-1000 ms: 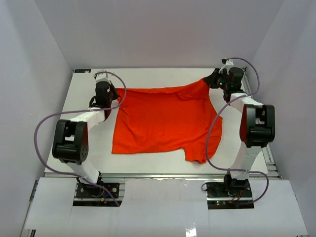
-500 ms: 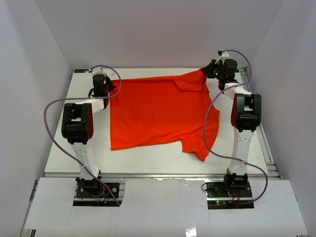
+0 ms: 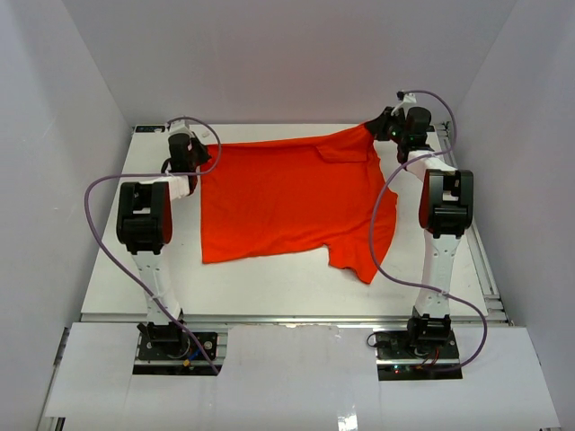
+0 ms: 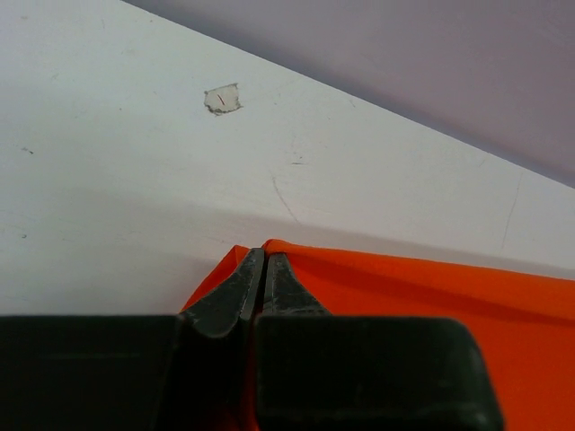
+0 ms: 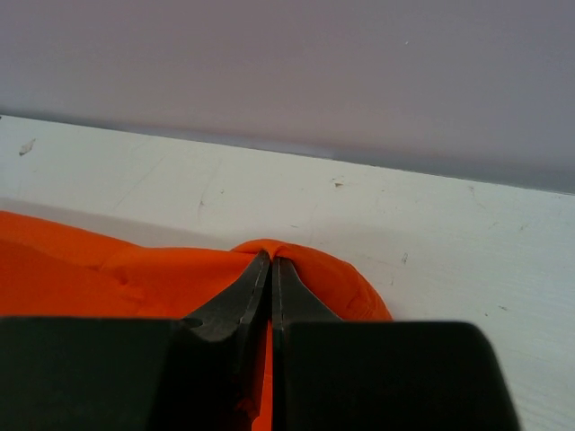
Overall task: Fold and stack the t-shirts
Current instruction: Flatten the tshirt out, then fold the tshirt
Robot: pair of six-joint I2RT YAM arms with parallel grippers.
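My left claw: closed, pinching the t-shirt at its far-left corner.
My right claw: closed, pinching its far-right corner.
T-shirt: spread on tabletop, long axis left-right, one sleeve pointing near-right.

The t-shirt is a plain bright orange-red, one colour all over, with no print or stripe. The surface under it is white, with faint grey scratches and one small grey patch that carries a short red line. The left claw and the right claw are dark grey to black. The arms are white with black joint housings, and their cables are purple. The walls are pale lilac-grey. A small green light shows near the right wrist.
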